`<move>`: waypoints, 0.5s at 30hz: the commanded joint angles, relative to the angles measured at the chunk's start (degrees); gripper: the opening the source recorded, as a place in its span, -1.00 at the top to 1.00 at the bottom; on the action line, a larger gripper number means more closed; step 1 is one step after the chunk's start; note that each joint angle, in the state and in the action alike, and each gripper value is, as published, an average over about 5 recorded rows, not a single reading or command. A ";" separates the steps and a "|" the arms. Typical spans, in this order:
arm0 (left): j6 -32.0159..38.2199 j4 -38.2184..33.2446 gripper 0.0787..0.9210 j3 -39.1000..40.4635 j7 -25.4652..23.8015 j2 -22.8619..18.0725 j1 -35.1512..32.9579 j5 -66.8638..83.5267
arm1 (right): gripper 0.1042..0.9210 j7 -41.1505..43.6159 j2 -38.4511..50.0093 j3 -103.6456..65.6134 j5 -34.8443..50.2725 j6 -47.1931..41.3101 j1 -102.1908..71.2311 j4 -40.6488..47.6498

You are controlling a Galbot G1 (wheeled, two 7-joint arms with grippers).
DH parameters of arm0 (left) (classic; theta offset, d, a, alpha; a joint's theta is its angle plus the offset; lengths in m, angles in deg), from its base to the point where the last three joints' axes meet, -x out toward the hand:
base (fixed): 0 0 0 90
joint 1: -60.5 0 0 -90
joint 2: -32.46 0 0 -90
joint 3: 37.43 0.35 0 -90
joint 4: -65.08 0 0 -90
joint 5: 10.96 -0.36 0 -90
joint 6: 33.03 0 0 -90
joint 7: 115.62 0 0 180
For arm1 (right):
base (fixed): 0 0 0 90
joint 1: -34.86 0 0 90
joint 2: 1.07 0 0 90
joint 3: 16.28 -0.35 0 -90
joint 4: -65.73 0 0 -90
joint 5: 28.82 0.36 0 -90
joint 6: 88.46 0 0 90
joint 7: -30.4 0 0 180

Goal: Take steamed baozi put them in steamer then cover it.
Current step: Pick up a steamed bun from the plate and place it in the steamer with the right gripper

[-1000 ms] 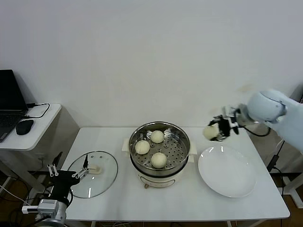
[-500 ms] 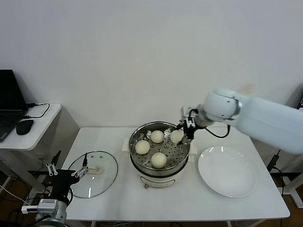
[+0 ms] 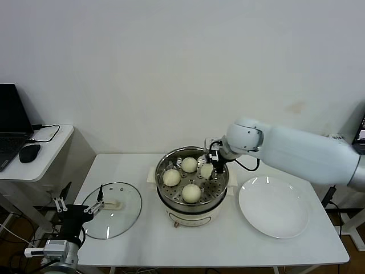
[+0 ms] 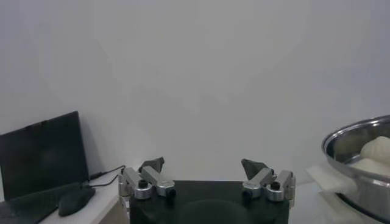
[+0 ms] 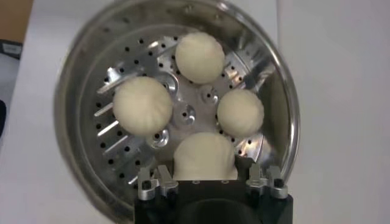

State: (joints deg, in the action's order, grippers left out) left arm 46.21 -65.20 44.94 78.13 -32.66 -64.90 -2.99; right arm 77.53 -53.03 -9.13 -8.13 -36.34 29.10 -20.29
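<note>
A: What's the setting?

B: A white table [image 3: 142, 240] in front of a plain white wall, with a side desk at the far left holding a laptop [image 3: 11, 128] and a mouse [image 3: 29, 152].

A: Start from the near edge.

B: Nearest, at the left corner, the left gripper [image 3: 78, 209] is parked low by the table's edge, its fingers spread wide and holding nothing. Just past it lies the glass lid [image 3: 112, 209], flat on the table with its cream handle up, left of the steamer.

A: And the middle?

B: The steamer [image 3: 165, 197] sits at the table's centre. Three buns rest on its holed floor: one near [image 3: 191, 193], one left [image 3: 171, 177], one far [image 3: 189, 165]. To the right lies a white plate [image 3: 274, 208], with nothing on it.

A: Where's the fourth bun?

B: The fourth bun [image 5: 204, 154] is pinched in the right gripper [image 5: 210, 176], inside the steamer's rim at the far right. From the wrist camera the fingers press its two sides. I can't tell whether it touches the floor yet.

A: What does the next move turn on?

B: I judge the open slot lies straight below the bun, between the far bun and the near one, so a short drop and release should fill it. After that the lid matters: it lies left of the steamer, just beside the left gripper and well away from the right one.
</note>
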 commanded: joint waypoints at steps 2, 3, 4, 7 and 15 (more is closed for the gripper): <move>-0.02 0.02 -0.77 0.03 0.00 -0.04 0.17 -0.02 | -0.29 -0.18 -2.36 -0.03 -2.81 -0.05 -3.12 3.89; -0.02 -0.01 -0.77 0.03 0.01 -0.05 0.17 -0.02 | -0.29 -0.26 -2.51 -0.21 -2.80 -0.01 -3.36 4.04; -0.02 -0.06 -0.77 0.03 0.01 -0.06 0.16 -0.03 | -0.29 -0.35 -2.67 -0.38 -2.78 0.02 -3.60 4.18; -0.02 -0.17 -0.77 0.00 0.02 -0.08 0.09 -0.03 | -0.30 -0.62 -3.01 -0.85 -2.60 -0.03 -4.13 4.35; -0.02 -0.38 -0.77 -0.04 0.01 -0.25 -0.01 -0.04 | -0.30 -0.68 -2.66 -1.02 -1.39 -0.52 -3.53 3.01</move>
State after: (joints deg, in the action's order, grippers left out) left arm 46.21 -65.49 44.91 78.15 -32.85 -64.91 -2.99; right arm 77.03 -55.27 -9.88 -9.62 -36.68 26.15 -17.49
